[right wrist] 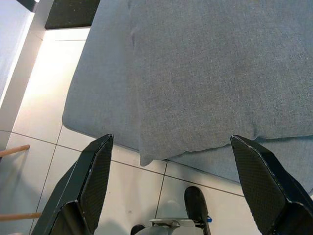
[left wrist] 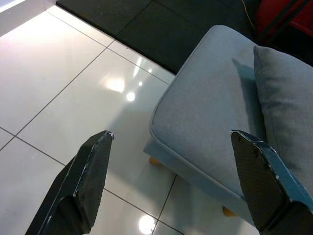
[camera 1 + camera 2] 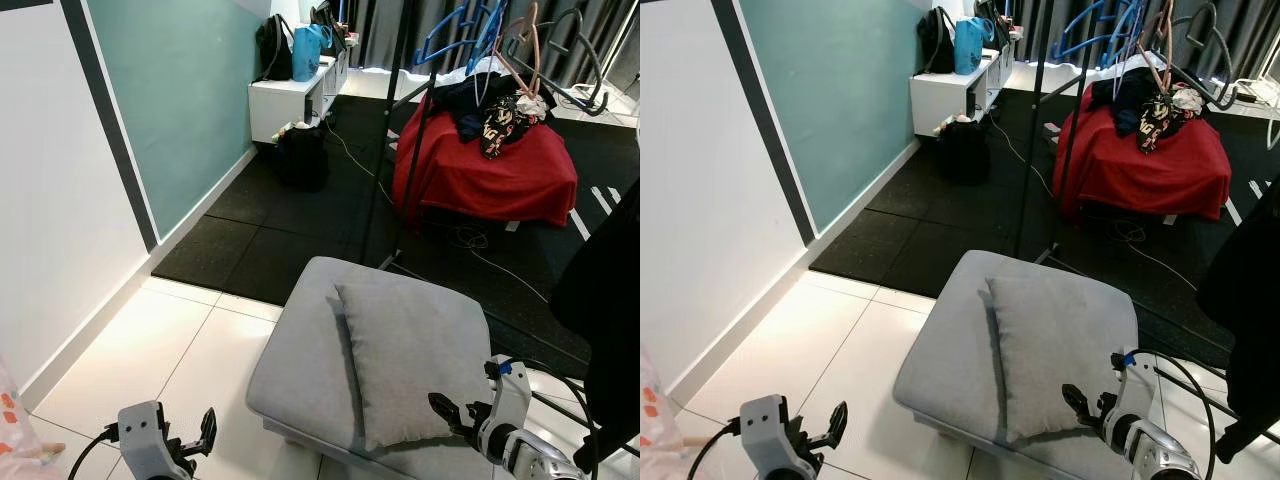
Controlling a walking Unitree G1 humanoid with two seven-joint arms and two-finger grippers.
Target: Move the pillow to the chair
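A flat, square grey fabric pillow (image 3: 415, 355) lay on top of a low grey upholstered ottoman (image 3: 300, 350), set toward its right half, with its near edge just short of the ottoman's front rim. The ottoman stood on glossy white floor tiles (image 3: 175, 345), next to black rubber matting (image 3: 270, 235).

The right gripper (image 3: 452, 412) hovered just off the pillow's near right corner, jaws spread wide and holding nothing. The left gripper (image 3: 195, 438) hung low over the tiles, left of the ottoman, jaws likewise spread and empty.

The pillow looked light, soft and floppy, so it would probably sag and fold when lifted by one point. The near edge or a corner, where the fabric bunches into a seam, seemed the surest place to pinch; the woven cover should give decent friction.
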